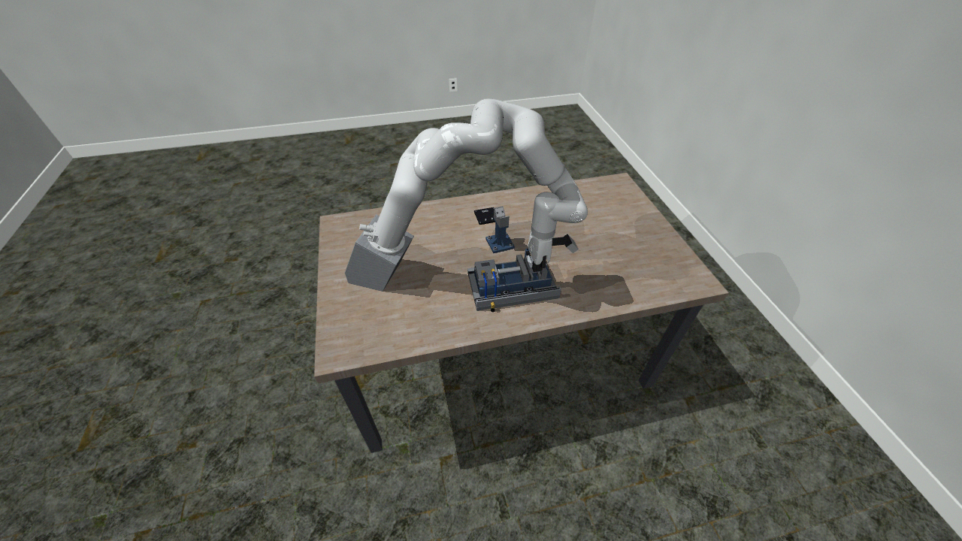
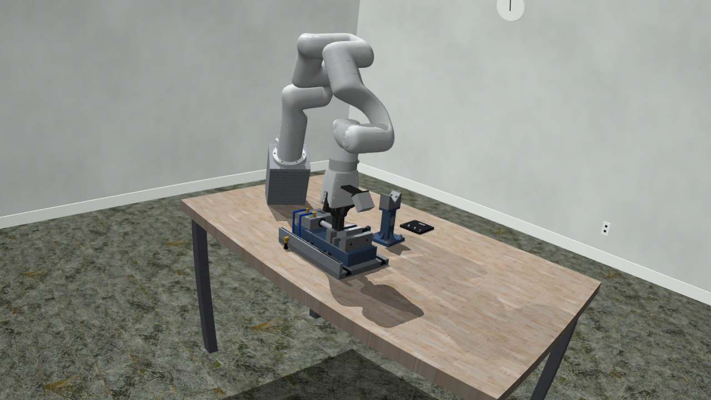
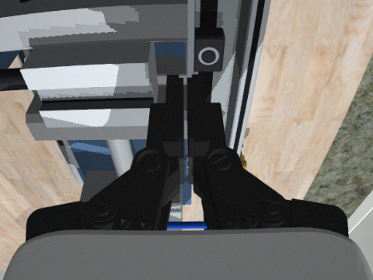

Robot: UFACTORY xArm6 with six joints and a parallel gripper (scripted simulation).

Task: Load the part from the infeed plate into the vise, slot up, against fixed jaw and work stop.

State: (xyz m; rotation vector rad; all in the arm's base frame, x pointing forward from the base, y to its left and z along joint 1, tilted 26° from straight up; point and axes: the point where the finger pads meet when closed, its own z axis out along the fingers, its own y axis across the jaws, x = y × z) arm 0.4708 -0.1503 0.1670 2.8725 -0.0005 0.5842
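The vise (image 1: pixel 514 282) stands mid-table, also in the exterior view (image 2: pixel 333 243). In the wrist view the part (image 3: pixel 88 78), a light grey block, lies between the fixed jaw (image 3: pixel 93 0) and the moving jaw (image 3: pixel 93 120). A dark rod (image 3: pixel 9 80) points in at its far end. My gripper (image 3: pixel 185 98) is shut and empty, down between the jaws at the part's near end. I cannot tell whether the fingertips touch the part. The gripper also shows in the top and exterior views (image 1: pixel 536 269) (image 2: pixel 339 221). The black infeed plate (image 1: pixel 485 215) (image 2: pixel 416 226) is empty.
The blue V-block stand (image 1: pixel 499 231) (image 2: pixel 389 219) rises just behind the vise, close to my wrist. The air cylinder with blue hoses (image 1: pixel 485 276) (image 2: pixel 303 221) sits at the vise's other end. A dark block with a ring (image 3: pixel 208 55) sits on the vise's side rail by my fingers.
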